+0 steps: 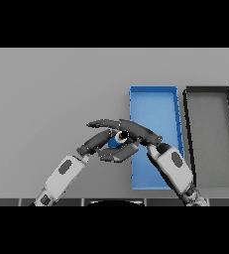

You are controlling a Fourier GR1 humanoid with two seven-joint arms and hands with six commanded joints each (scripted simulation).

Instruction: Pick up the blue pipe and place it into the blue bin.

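Blue pipe: small part visible, between both hands, just left of the blue bin's left wall, near centre of desk.
Right hand: fingers stretched out around the pipe, not yet clamped on it.
Left hand: fingers bent beside the pipe; contact cannot be told.
Blue bin: right of centre.
Dark bin: just right of blue bin.
Desk: grey.
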